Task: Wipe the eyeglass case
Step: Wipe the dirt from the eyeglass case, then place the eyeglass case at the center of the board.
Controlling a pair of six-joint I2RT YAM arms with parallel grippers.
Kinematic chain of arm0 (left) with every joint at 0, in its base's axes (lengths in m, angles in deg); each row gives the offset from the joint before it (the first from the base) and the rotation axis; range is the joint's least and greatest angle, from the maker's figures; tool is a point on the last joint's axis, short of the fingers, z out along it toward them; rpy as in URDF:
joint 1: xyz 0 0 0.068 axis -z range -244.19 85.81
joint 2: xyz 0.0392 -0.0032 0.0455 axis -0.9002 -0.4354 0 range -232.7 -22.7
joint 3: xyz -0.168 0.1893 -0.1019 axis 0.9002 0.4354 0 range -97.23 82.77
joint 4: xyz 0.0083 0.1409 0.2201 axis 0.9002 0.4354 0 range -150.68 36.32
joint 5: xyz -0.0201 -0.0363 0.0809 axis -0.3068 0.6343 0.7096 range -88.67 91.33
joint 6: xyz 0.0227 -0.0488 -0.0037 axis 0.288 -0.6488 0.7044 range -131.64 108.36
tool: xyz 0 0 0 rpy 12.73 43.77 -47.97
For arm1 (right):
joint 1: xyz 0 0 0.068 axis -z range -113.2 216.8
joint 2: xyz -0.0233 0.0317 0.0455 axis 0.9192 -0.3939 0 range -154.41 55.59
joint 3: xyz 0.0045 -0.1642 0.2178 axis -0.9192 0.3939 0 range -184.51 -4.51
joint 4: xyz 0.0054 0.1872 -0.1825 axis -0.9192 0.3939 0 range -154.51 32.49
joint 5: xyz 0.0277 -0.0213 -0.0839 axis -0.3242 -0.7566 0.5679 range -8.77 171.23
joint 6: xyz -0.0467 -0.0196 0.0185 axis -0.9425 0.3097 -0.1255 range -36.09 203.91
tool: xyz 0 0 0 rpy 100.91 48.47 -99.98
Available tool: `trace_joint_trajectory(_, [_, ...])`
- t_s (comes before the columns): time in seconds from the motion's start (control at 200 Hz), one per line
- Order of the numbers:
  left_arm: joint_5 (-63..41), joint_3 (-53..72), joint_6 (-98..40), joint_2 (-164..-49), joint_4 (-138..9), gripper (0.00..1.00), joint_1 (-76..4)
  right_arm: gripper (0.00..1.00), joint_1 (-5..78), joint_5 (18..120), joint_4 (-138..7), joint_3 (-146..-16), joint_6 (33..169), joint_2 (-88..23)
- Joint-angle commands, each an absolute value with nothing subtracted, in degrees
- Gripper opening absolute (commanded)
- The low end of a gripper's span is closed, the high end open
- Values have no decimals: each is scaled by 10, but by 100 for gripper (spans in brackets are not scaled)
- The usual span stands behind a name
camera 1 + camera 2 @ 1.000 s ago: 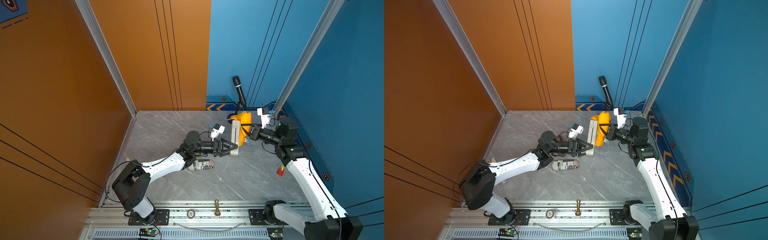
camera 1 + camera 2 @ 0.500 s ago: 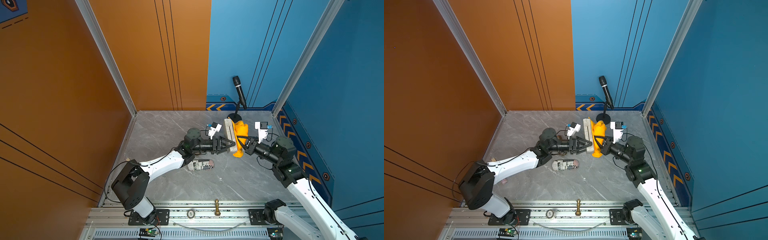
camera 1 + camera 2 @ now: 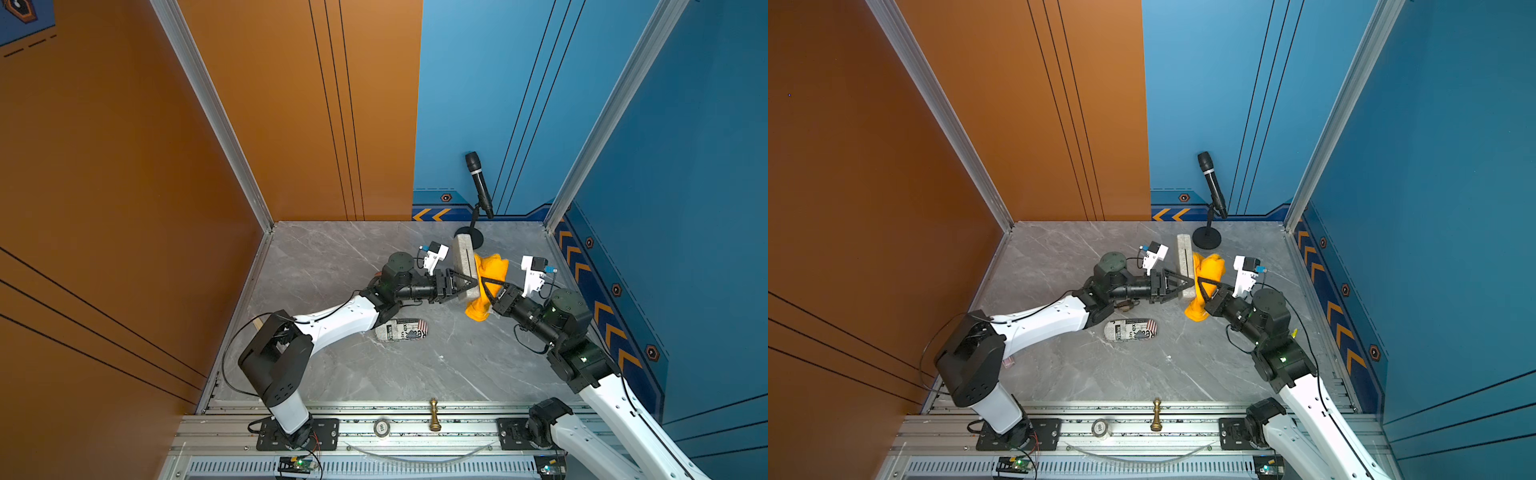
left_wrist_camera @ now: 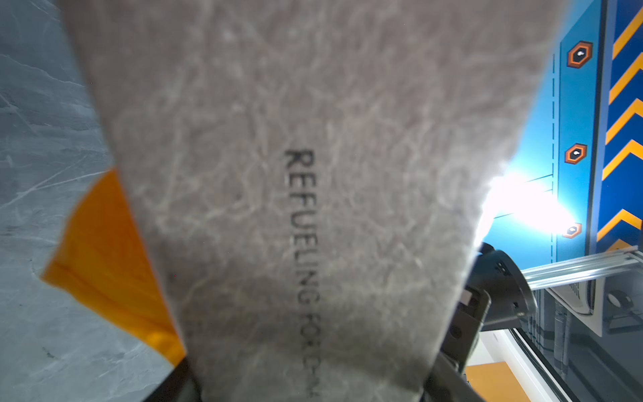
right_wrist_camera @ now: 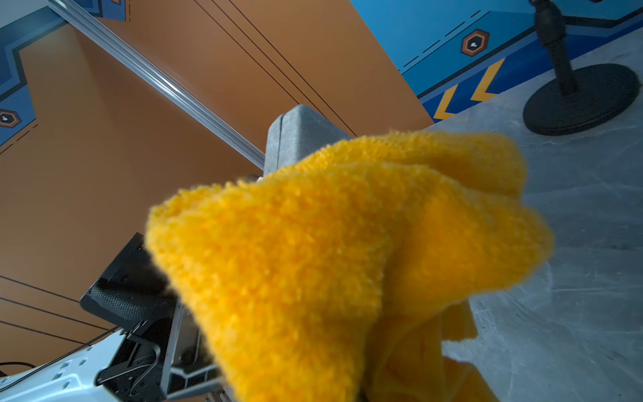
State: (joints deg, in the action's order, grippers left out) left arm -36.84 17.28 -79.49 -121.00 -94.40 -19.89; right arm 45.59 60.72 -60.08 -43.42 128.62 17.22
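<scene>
Left gripper [image 3: 469,286]: I see it grasping the grey case [image 3: 462,257].
Right gripper [image 3: 489,291]: clenched on my yellow cloth [image 3: 492,270], touching the case.

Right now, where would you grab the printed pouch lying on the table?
Take the pouch from above, probably, jaws across its short width near the free rounded end: it lies flat and long, and the left arm crowds its other end.

light: bright, even, soft shadows
glare: white flare on blue wall [image 4: 570,104], left wrist view
blur: eyeglass case [image 4: 313,174] lettering, cloth [image 5: 348,261] edges soft
</scene>
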Motion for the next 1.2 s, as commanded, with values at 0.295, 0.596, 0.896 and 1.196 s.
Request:
trace_joint_trajectory(0.295, [-196,16,-737,-1332,-699,37,-163,0,709,262,-391,-601,1230,148])
trace_joint_trajectory(0.596, [32,-39,-722,-1346,-460,41,-108,0,768,345,-348,-612,1180,110])
trace_joint_trajectory(0.896, [106,-83,-776,-1409,-407,42,-73,0,801,374,-339,-561,1138,104])
trace_joint_trajectory(1.196, [84,-78,-839,-1447,-406,47,-79,0,802,376,-345,-533,1132,101])
